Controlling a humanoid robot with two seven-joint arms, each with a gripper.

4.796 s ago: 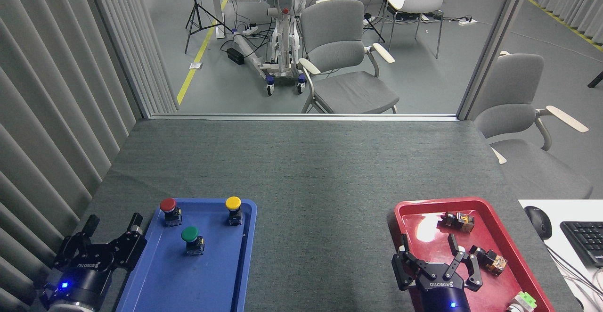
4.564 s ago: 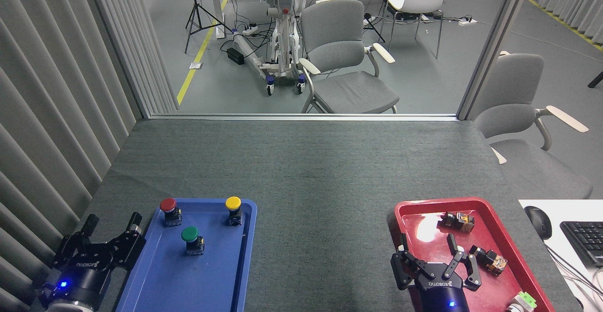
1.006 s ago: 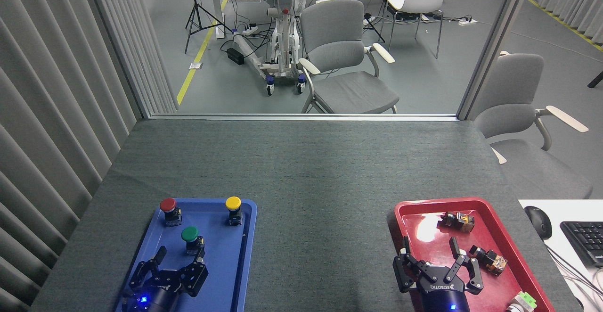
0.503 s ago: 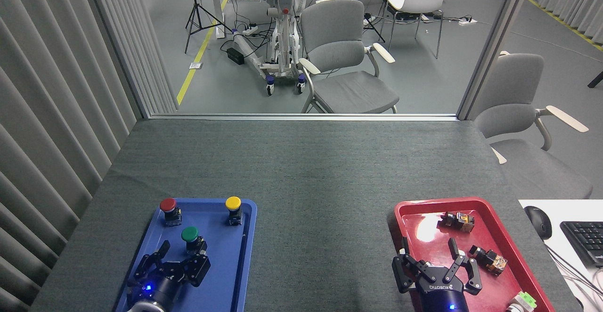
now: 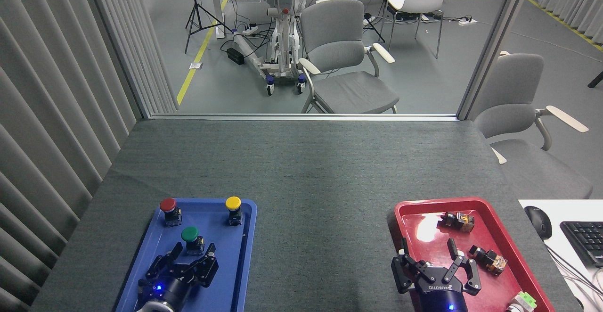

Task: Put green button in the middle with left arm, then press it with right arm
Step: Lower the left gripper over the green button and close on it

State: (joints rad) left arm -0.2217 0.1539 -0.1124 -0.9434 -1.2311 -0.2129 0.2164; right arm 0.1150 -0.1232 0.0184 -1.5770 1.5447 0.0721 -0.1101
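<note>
The green button (image 5: 190, 234) stands upright on its black base in the blue tray (image 5: 231, 279), below and between the other two buttons. My left gripper (image 5: 193, 250), two-fingered with a blue light, is open. Its fingertips flank the button's base from the near side, and I cannot tell whether they touch it. My right gripper (image 5: 433, 259), two splayed fingers, is open over the red tray (image 5: 410, 208) with nothing in it. The grey table's middle (image 5: 325, 236) lies between the two trays.
A red button (image 5: 168, 207) and a yellow button (image 5: 233, 205) stand at the blue tray's far end. Small switch blocks (image 5: 456, 220) lie in the red tray. A mouse (image 5: 538, 221) and keyboard (image 5: 584, 241) sit at the right edge.
My left gripper has swung from outside the blue tray's left side to over the tray and advanced up to the green button. The right gripper has barely moved.
</note>
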